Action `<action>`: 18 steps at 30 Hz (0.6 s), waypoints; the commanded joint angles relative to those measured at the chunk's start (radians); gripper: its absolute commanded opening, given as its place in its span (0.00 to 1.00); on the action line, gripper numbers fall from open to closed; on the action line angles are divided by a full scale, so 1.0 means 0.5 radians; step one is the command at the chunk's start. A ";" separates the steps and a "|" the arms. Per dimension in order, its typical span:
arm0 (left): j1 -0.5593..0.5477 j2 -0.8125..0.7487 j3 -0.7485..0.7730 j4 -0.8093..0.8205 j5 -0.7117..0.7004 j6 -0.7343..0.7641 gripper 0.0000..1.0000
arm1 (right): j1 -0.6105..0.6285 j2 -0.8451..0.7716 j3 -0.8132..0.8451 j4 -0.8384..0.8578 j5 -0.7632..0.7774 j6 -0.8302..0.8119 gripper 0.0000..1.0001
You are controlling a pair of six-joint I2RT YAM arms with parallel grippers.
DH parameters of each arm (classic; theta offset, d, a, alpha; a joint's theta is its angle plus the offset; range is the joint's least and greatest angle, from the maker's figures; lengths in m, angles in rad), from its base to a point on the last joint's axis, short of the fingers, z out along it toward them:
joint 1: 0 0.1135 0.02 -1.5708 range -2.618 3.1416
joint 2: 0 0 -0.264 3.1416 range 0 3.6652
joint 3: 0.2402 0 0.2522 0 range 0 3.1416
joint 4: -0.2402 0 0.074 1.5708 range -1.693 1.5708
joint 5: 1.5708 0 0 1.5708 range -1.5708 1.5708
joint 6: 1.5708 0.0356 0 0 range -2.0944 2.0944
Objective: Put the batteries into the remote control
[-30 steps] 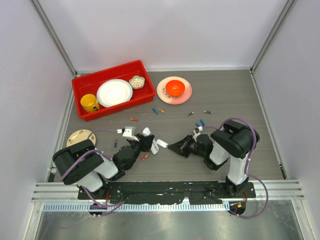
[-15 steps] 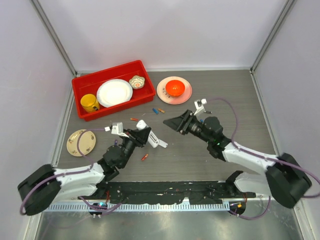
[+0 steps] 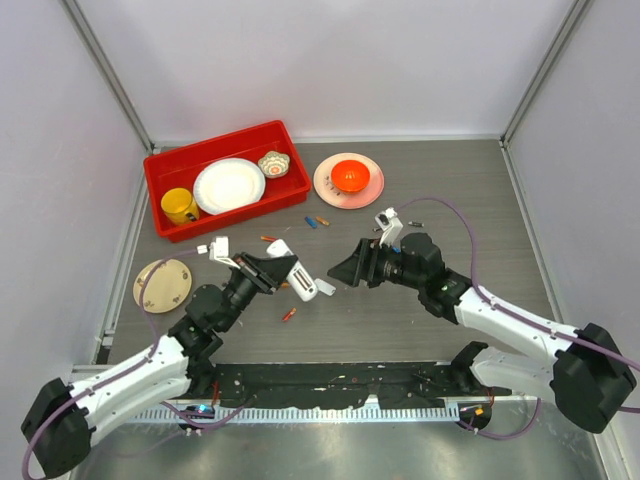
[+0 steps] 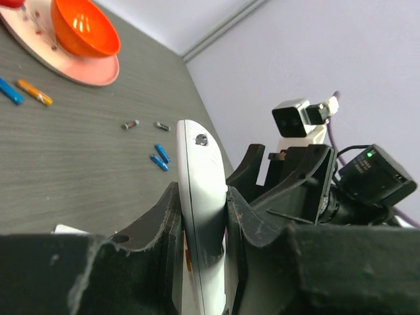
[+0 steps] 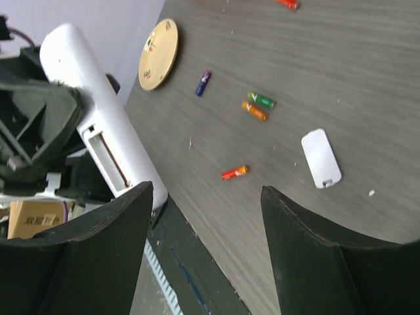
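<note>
The left jaws pinch the slim white plastic remote control by its long sides. They hold it tilted above the grey wood-grain surface, left of centre, much higher than a second ago. The right jaws were pressed together a second ago; now they stand spread and hold nothing. Since half a second ago they have come nearer, and they now sit just right of the remote.

On the surface beneath lie a small orange-red battery, a green battery touching an orange one, a purple one and a loose white rounded-rectangle cover.

The remote's dark recess faces the right wrist camera, but whether any cell sits inside cannot be told. Its lower end sticks out beyond the left jaws, and a right finger cuts it off in the right wrist view.
</note>
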State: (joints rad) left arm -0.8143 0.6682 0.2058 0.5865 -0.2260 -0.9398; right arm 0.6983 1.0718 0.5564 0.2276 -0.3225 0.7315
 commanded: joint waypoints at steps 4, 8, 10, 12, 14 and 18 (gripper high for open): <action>0.352 0.117 -0.215 0.455 0.721 -0.449 0.00 | 0.002 -0.159 -0.189 0.244 -0.302 0.095 0.72; 0.447 0.421 -0.203 0.817 0.964 -0.565 0.00 | 0.002 -0.101 -0.358 0.673 -0.370 0.413 0.73; 0.447 0.617 -0.157 1.026 1.086 -0.608 0.00 | 0.009 -0.039 -0.416 0.902 -0.416 0.506 0.73; 0.447 0.749 -0.114 1.194 1.170 -0.682 0.01 | 0.018 0.032 -0.450 1.026 -0.441 0.601 0.73; 0.444 0.924 -0.059 1.308 1.277 -0.722 0.00 | 0.036 0.041 -0.459 1.067 -0.426 0.602 0.78; 0.447 1.136 -0.022 1.587 1.320 -0.826 0.00 | 0.070 0.013 -0.435 0.996 -0.392 0.510 0.78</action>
State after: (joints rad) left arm -0.5949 1.1816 0.1486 1.1179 0.3447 -1.2785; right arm 0.7151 1.0981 0.3199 0.6209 -0.5095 0.9878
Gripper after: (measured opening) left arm 0.275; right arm 0.778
